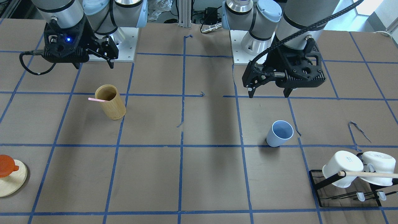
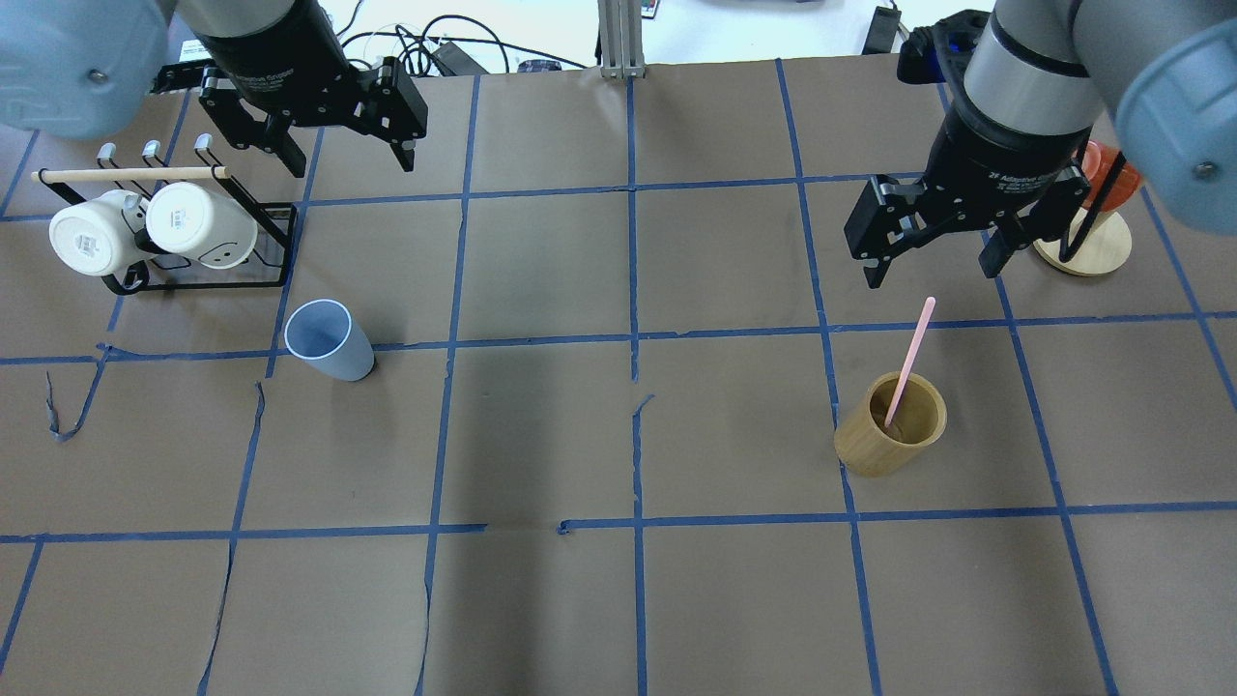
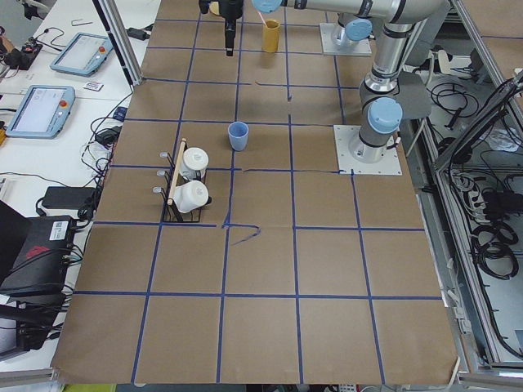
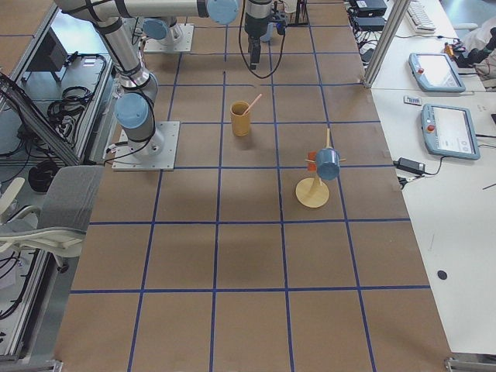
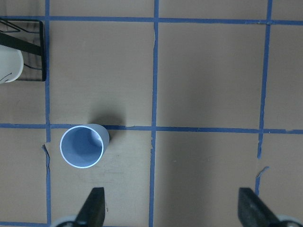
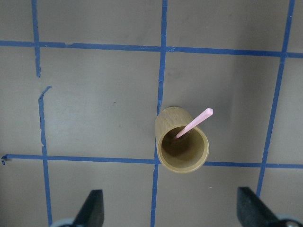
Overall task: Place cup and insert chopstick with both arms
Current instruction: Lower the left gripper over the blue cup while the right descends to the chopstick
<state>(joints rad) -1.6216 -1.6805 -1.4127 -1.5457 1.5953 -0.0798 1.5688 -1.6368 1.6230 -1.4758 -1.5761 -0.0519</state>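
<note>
2 wide-open hands, both empty: a light cup and a thin stick wait to be gripped.

The cup (image 2: pixel 329 340) stands upright on the desk (image 2: pixel 618 599) on the robot's left. It lies off toward 1 finger, so a descent could strike its rim and tip it. The chopstick (image 2: pixel 911 358) leans in the bamboo cylinder (image 2: pixel 889 430) on the right, where a loose pinch may slip or topple the cylinder. Beyond, the left hand (image 2: pixel 348 145) and right hand (image 2: pixel 930 271) hover, touching nothing.
</note>
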